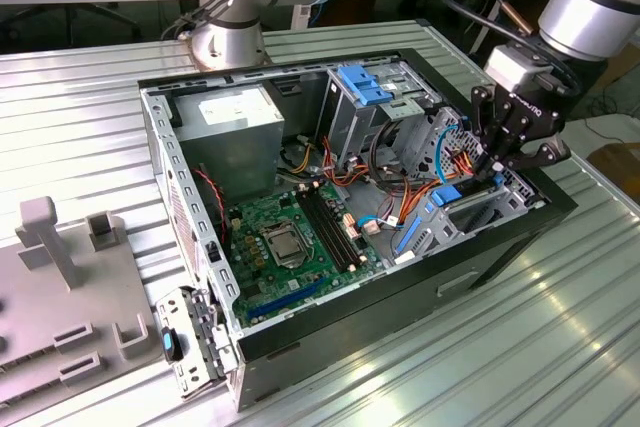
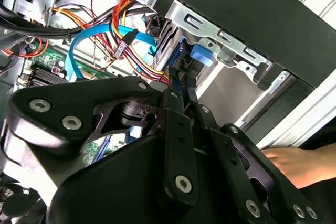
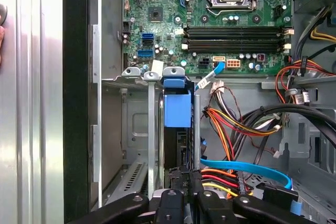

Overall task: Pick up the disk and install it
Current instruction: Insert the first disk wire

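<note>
From the exterior view's left: grey plastic fixture (image 1: 70,297) on the ribbed tabletop (image 1: 80,107), then the open PC case (image 1: 400,317) w/ green motherboard (image 1: 290,237) in the middle, power supply (image 1: 235,122) toward the back, blue latch (image 1: 365,85) on the grey drive cage. At the exterior view's right my hand (image 1: 505,162) is down over the drive bay (image 1: 480,212) at the case's front corner. The disk (image 3: 177,109) stands on edge in that bay, blue rail end facing the motherboard; the first wrist view has it between the bay's metal walls, dark body running back toward the fingers (image 2: 177,114). Fingers look clenched on the disk's near edge, narrow gap, blue rail beyond their tips in the second wrist view. I'd judge it partway seated, not latched. Risks: orange/yellow power wires (image 3: 236,124) and the blue data cable (image 3: 247,169) lie just beside the bay, so a sideways drift could snag them; a tilted disk could jam on the bay rails; a person's hand (image 2: 299,163) rests near the case edge, close to the arm.
</note>
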Robot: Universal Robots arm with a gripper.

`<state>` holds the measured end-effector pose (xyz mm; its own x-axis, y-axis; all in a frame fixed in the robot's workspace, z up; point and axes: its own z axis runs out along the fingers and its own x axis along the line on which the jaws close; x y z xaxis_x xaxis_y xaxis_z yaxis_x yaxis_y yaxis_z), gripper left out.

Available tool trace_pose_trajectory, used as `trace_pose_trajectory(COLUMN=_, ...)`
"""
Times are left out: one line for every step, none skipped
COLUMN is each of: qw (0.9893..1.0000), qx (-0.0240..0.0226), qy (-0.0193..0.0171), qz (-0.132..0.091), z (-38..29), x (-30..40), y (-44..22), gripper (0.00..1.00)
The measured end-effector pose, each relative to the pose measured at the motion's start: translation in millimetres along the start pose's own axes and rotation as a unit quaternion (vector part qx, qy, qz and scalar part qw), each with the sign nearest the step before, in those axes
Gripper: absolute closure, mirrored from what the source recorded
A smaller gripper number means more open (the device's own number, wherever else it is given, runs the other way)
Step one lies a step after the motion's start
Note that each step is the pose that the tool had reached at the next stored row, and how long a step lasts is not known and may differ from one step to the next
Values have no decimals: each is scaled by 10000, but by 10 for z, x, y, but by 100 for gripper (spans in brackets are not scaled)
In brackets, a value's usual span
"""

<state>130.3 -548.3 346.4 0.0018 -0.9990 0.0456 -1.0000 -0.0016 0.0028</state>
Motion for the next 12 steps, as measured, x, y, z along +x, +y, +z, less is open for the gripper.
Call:
trace_pose_trajectory(qw=10000, qx=0, qy=0, qz=0, z=1, x=0, y=0, gripper=83)
trace_pose_trajectory(qw=10000, qx=0, qy=1, qz=0, z=2, x=0, y=0, gripper=83)
trace_pose_trajectory(qw=10000, qx=0, qy=1, qz=0, z=4, x=0, y=0, gripper=83)
trace_pose_trajectory(qw=10000, qx=0, qy=1, qz=0, z=6, x=0, y=0, gripper=83)
trace_pose_trajectory(qw=10000, qx=0, qy=0, qz=0, z=8, x=0, y=0, gripper=83)
trace_pose_trajectory(qw=10000, qx=0, qy=0, qz=0, z=8, x=0, y=0, gripper=83)
trace_pose_trajectory(qw=10000, qx=0, qy=-1, qz=1, z=9, x=0, y=-4, gripper=83)
trace_pose_trajectory(qw=10000, qx=0, qy=-1, qz=0, z=9, x=0, y=-12, gripper=83)
trace_pose_trajectory(qw=10000, qx=0, qy=0, qz=0, z=8, x=0, y=-23, gripper=83)
trace_pose_trajectory(qw=10000, qx=0, qy=0, qz=0, z=8, x=-1, y=-26, gripper=83)
trace_pose_trajectory(qw=10000, qx=0, qy=0, qz=1, z=8, x=-1, y=-26, gripper=83)
trace_pose_trajectory(qw=10000, qx=0, qy=0, qz=1, z=8, x=-1, y=-26, gripper=83)
